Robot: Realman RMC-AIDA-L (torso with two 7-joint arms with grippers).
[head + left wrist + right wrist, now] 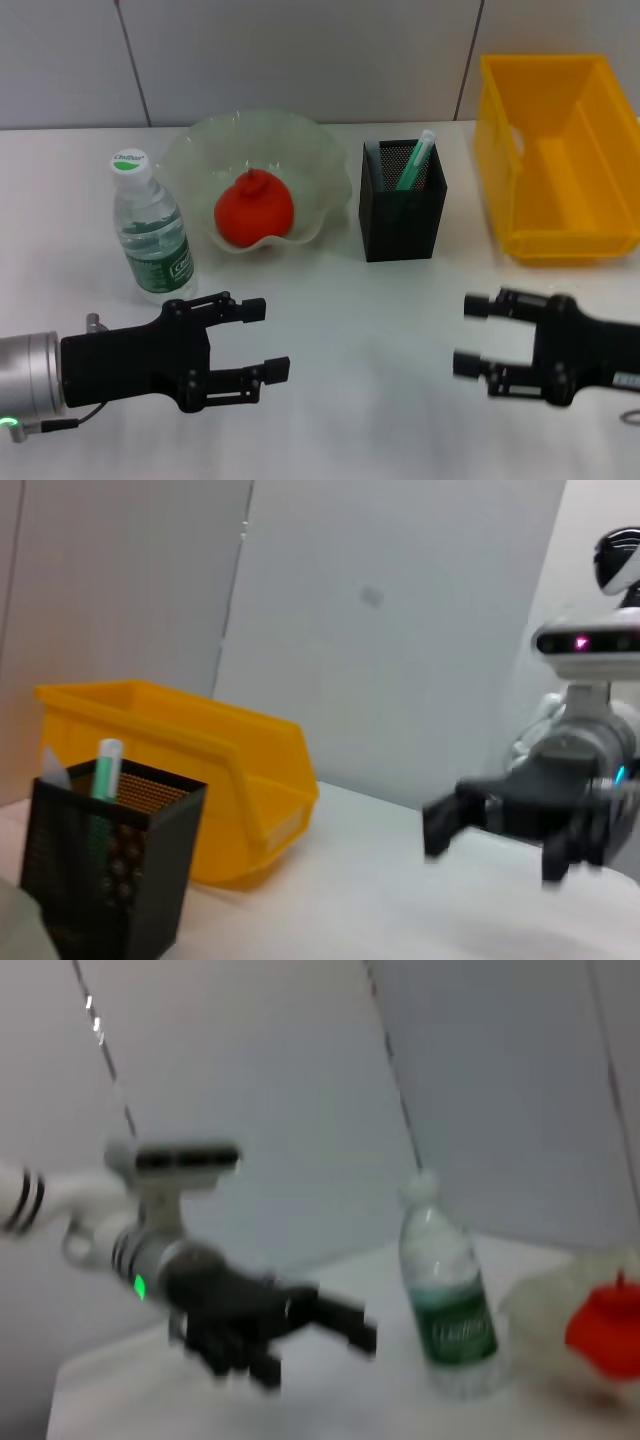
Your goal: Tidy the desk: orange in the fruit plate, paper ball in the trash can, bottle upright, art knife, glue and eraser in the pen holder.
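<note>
The orange (254,209) lies in the pale-green fruit plate (310,160) at the back of the table. Left of it the bottle (151,229) stands upright. The mint-green art knife (414,160) sticks out of the black mesh pen holder (402,215), with a grey stick beside it. At the back right stands the yellow trash can (556,150). My left gripper (262,341) is open above the table's front left. Open too is my right gripper (473,336), at the front right. Neither holds anything. The paper ball and eraser are out of view.
The white table (360,330) runs to a grey panelled wall behind. In the left wrist view the pen holder (105,865) and trash can (190,770) stand side by side, with the right gripper (500,825) farther off.
</note>
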